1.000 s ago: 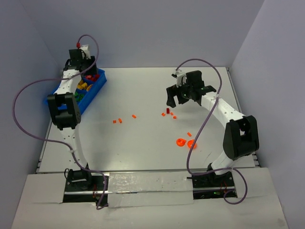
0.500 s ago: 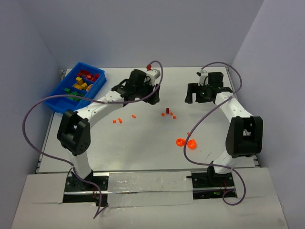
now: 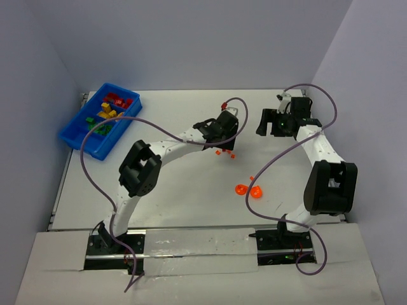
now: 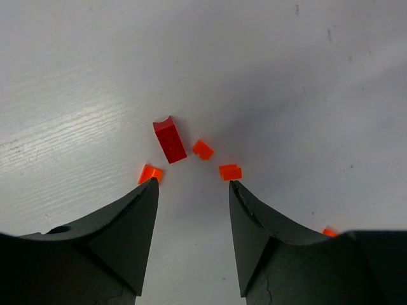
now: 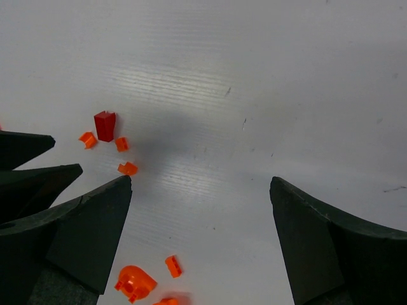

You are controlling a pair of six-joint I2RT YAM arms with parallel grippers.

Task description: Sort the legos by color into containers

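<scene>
Jaws of the left gripper (image 4: 192, 183) stand apart, empty — red brick (image 4: 170, 140) just ahead of them

One blue bin (image 3: 79, 145) is sitting at the counter's (image 3: 178, 197) ten o'clock corner. It is holding red, yellow and green bricks (image 3: 109, 114) in three colour groups, too small and crowded to count. On the open counter, one dark red brick (image 4: 170, 140) is lying, the only one of its kind. Three tiny orange bits (image 4: 230, 171) are lying close around it in the left wrist view, two between its three and four o'clock and one at seven. A fourth orange bit (image 3: 252, 178) is lying apart, between four and five o'clock in the top view. Two rounded translucent orange pieces (image 3: 240, 189) are sitting side by side just past it.
</scene>
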